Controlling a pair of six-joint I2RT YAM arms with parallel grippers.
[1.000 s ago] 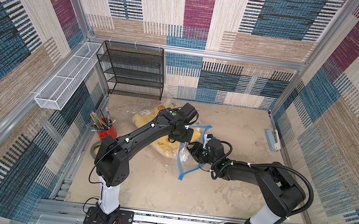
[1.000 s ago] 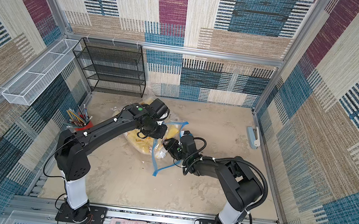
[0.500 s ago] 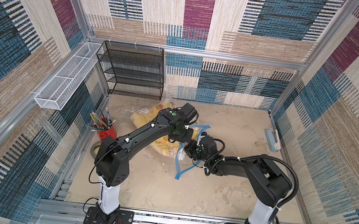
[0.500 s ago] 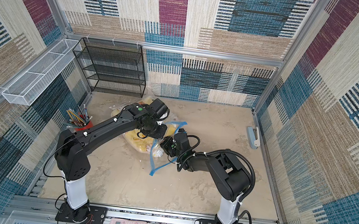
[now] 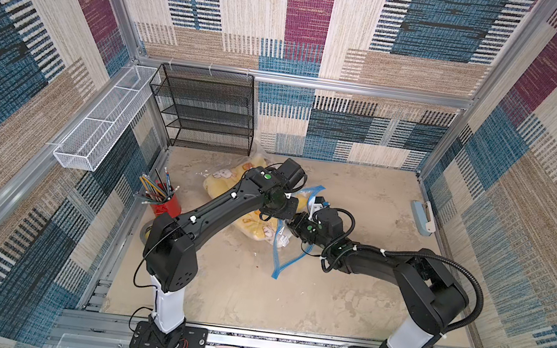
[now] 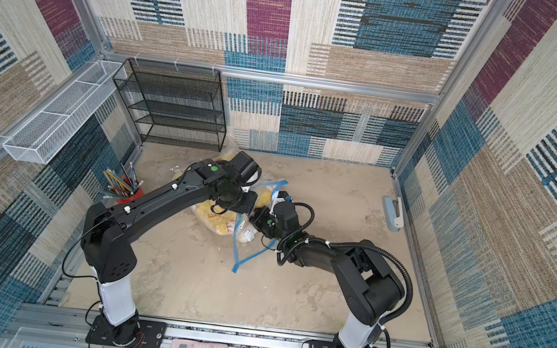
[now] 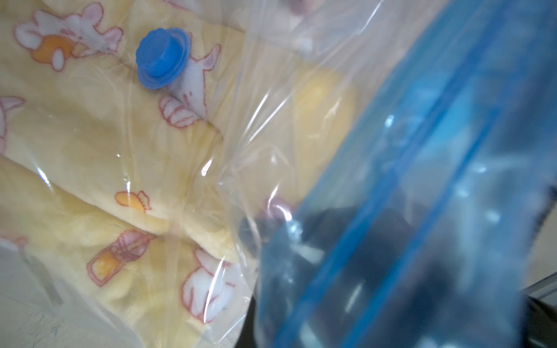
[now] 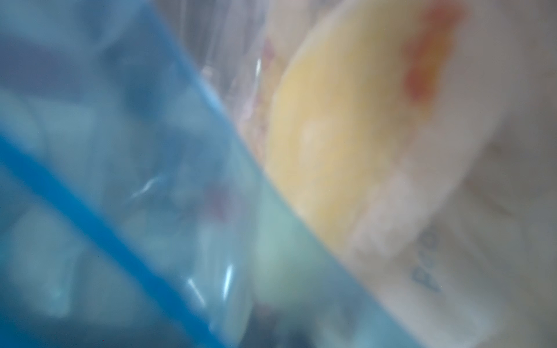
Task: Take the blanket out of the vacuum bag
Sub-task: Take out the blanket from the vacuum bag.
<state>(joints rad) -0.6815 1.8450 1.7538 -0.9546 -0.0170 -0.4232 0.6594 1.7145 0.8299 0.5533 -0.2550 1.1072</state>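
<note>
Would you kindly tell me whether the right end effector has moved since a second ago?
Yes. In both top views the right end effector has shifted slightly toward the red pencil cup, which has stayed put, and it is now shut.

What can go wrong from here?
1. The left gripper and right gripper are shut and crowded together at the zip strip. They may collide.
2. The blanket lies wholly inside the bag, so pulling may drag both along.
3. The left arm passes close by the pencil cup.
</note>
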